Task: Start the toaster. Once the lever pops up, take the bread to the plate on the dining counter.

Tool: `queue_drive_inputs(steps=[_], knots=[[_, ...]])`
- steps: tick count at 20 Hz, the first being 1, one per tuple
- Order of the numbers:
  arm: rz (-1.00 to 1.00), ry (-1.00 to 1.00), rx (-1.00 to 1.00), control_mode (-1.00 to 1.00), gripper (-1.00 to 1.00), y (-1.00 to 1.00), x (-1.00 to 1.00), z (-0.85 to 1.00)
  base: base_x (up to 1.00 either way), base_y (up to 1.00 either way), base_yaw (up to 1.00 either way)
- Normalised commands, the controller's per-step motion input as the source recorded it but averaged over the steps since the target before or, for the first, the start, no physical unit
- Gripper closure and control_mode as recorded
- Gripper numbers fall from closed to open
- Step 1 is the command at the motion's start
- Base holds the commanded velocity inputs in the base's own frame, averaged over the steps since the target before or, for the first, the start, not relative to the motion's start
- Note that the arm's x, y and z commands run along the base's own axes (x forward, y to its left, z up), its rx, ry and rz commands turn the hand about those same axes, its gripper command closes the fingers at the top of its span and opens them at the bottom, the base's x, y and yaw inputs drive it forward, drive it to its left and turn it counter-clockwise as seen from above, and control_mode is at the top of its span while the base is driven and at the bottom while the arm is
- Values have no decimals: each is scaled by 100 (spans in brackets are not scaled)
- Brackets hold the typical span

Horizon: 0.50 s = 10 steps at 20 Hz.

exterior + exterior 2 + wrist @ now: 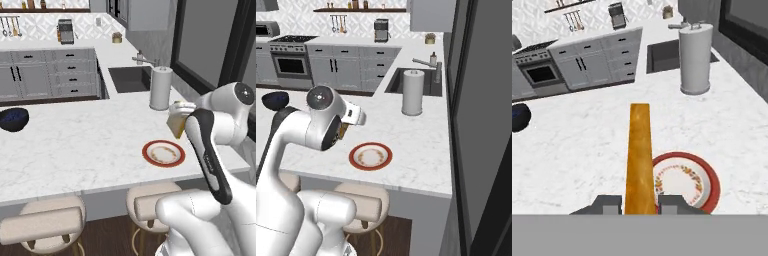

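My gripper (639, 202) is shut on the bread (639, 155), a tan slice seen edge-on that stands upright between the fingers. It hangs above the dining counter (572, 160), just left of the plate (684, 182), which has a reddish-brown rim. In the left base view the bread (176, 125) is held above and slightly behind the plate (163, 153), near the counter's (75, 145) front right part. The right base view has the plate (370, 156) right of my arm, and a sliver of bread (344, 131) peeks out beside the hand.
A white paper towel roll (160, 88) stands behind the plate, beside the sink (130, 79). A dark blue bowl (13, 119) sits at the counter's far left. Stools (42, 220) line the near edge. A dark window wall (481, 125) closes the right side.
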Motion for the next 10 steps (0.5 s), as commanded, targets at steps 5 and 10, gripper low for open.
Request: queue_drive_inputs(steps=[5, 10], knots=[[25, 4, 23, -100, 100, 3, 79, -43, 0, 0, 0], [19, 14, 16, -100, 100, 2, 80, -35, 0, 0, 0]])
